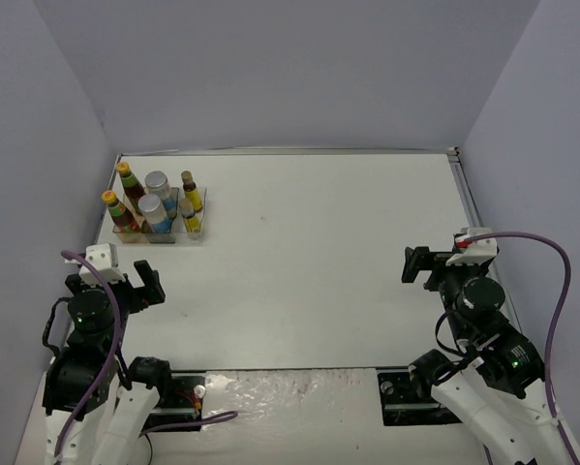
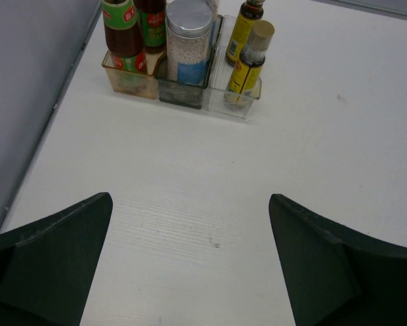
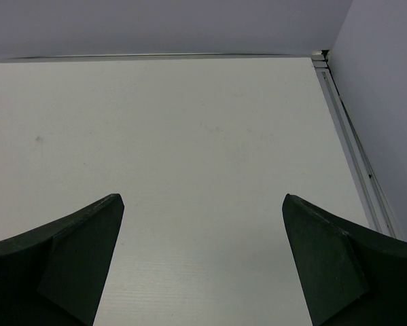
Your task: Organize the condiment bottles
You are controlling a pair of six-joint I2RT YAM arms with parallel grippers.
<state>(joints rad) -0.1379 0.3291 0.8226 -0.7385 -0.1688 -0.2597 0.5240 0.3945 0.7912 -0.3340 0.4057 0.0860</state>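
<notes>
The condiment bottles stand together in a clear compartment rack (image 1: pixel 166 237) at the far left of the table. Two slim dark bottles with yellow caps (image 1: pixel 125 184) fill its left side, two silver-lidded jars (image 1: pixel 154 208) the middle, and two tiny yellow-labelled bottles (image 1: pixel 190 215) the right. The left wrist view shows the dark bottles (image 2: pixel 124 34), a jar (image 2: pixel 188 47), the tiny bottles (image 2: pixel 251 62) and the rack (image 2: pixel 238 107) ahead. My left gripper (image 1: pixel 115 281) (image 2: pixel 189 200) is open and empty, short of the rack. My right gripper (image 1: pixel 423 266) (image 3: pixel 202 197) is open and empty at the near right.
Grey walls close the table on the left, back and right. A metal rail (image 3: pixel 349 142) runs along the right edge of the table (image 1: pixel 319 252). The white surface spreads between rack and right arm.
</notes>
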